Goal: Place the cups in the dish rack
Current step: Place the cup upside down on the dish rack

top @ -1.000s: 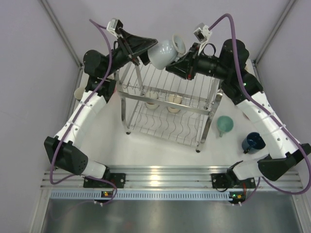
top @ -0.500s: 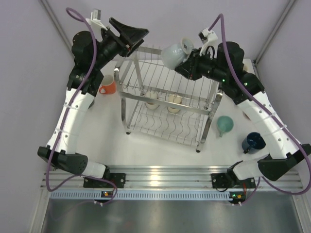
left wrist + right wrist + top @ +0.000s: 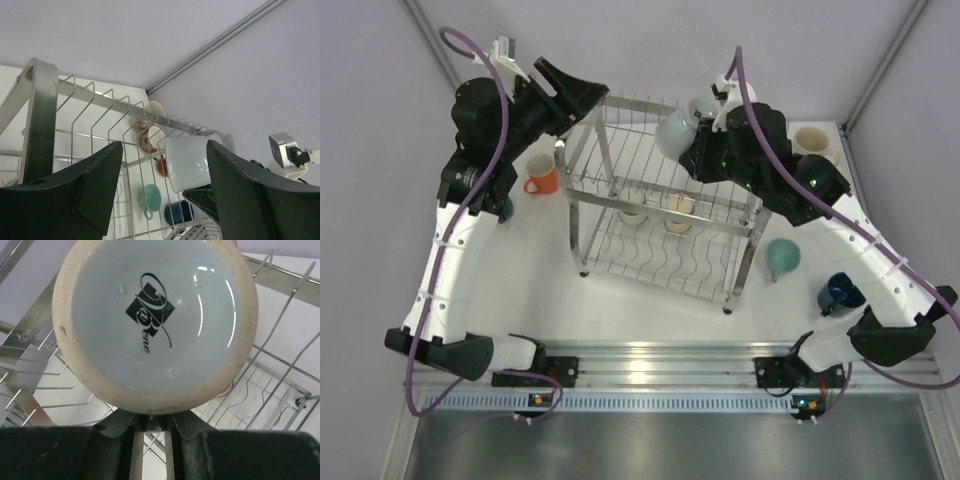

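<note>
Top external view: the right tool [image 3: 695,150] is clamped on a pale blue-grey mug [image 3: 675,130], held over the dish rack's [image 3: 660,212] far edge. Two cream cups [image 3: 678,207] sit inside the rack, below that tool. The left tool [image 3: 582,100] gapes wide and empty, with an orange mug [image 3: 542,178] beneath it on the surface [image 3: 620,300].

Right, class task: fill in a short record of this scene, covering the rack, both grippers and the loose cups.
Rack: two-tier silver wire dish rack, two pale cups inside
Left gripper: open, empty, near the rack's far left post
Right gripper: shut on the pale blue-grey ceramic mug, above the top tier
Loose on table: orange mug, mint cup, navy cup, cream cup
</note>
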Controlling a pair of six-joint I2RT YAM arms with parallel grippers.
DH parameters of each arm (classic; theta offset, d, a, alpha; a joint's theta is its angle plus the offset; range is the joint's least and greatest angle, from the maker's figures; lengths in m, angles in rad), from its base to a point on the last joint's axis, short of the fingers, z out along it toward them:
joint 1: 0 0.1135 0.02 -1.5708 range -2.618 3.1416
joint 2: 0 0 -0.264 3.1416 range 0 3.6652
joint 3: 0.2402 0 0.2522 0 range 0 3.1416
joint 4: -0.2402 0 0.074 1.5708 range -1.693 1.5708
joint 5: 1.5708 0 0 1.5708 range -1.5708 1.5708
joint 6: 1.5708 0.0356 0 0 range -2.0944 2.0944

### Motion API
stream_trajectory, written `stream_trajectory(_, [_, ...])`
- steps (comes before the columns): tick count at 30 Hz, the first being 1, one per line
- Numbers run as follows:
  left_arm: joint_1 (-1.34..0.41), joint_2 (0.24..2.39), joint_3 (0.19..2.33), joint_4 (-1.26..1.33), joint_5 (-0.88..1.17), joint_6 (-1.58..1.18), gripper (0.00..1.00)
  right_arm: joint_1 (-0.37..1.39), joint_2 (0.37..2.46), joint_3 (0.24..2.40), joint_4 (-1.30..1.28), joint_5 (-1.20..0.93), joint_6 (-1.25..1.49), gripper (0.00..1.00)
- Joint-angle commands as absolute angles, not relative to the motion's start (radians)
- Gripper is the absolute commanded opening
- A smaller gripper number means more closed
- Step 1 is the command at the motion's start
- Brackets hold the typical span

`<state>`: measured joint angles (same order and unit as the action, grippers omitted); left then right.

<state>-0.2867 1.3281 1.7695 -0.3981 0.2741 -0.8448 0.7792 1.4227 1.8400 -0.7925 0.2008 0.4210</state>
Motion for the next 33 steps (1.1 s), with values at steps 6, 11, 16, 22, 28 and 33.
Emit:
stream_trajectory(6, [-0.279,1.324,1.766,-0.472,0.336,-0.752,0.73,0.867,1.454,1.996,-0.926,0.497,0.509,0.0])
stream_trajectory(11, [-0.281,1.309,1.753,-0.489,0.328,-0.735,0.73,0.894,1.46,2.039,-1.029,0.569,0.558,0.0])
stream_trajectory(16, [-0.278,1.299,1.732,-0.489,0.353,-0.739,0.73,0.903,1.496,2.088,-1.146,0.646,0.61,0.0])
stream_trajectory(22, [-0.279,1.282,1.713,-0.489,0.359,-0.742,0.73,0.908,1.482,2.06,-1.202,0.718,0.667,0.0])
stream_trajectory(28, [-0.278,1.27,1.698,-0.489,0.36,-0.749,0.73,0.908,1.485,2.068,-1.249,0.768,0.698,0.0])
stream_trajectory(33, [-0.278,1.264,1.689,-0.489,0.36,-0.746,0.73,0.908,1.496,2.074,-1.295,0.795,0.727,0.0])
